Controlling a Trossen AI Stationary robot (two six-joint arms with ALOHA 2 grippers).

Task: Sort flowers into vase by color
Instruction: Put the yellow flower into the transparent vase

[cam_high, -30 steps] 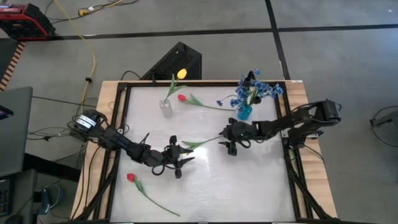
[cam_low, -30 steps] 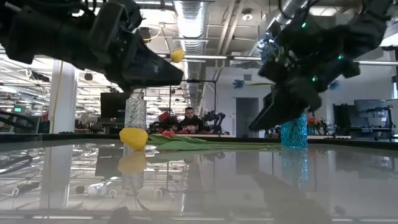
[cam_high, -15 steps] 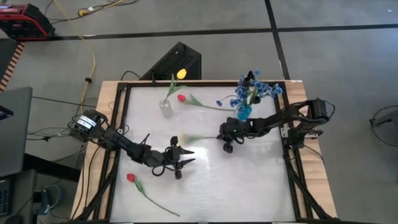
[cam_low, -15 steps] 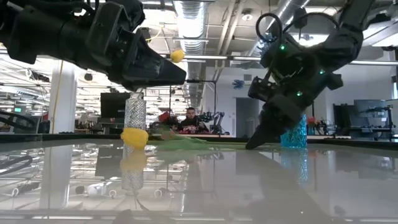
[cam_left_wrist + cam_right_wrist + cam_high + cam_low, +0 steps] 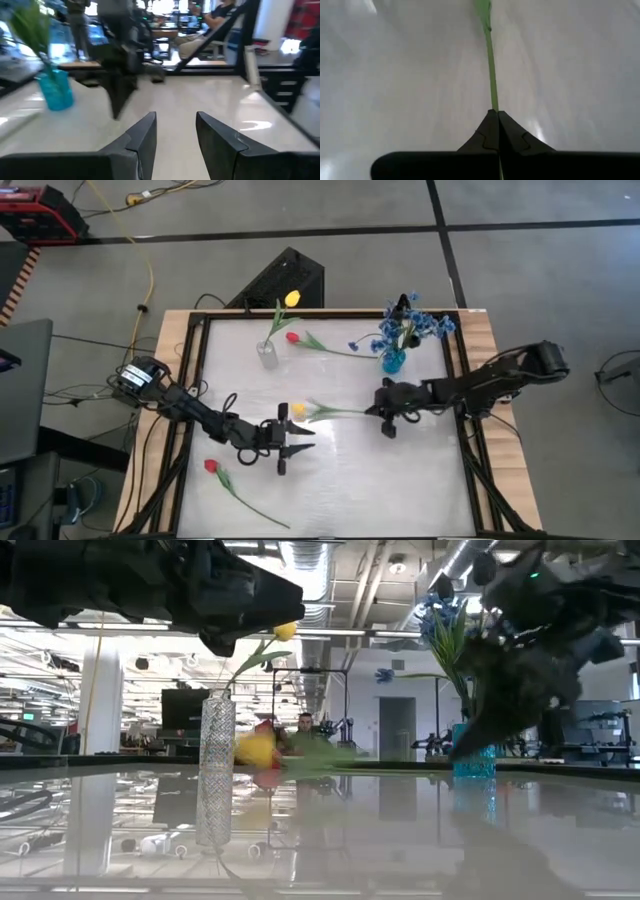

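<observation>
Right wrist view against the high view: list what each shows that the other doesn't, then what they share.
Only the right wrist view shows up close the right claw pinched shut on the green stem. Only the high view shows the yellow tulip at that stem's far end, the left claw open nearby, both vases and a red tulip. Both show the stem held over the table.

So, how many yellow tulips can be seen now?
2. One yellow tulip bud stands in the clear glass vase at the table's far side; the other yellow tulip is mid-table, its green stem held by the right gripper.
</observation>
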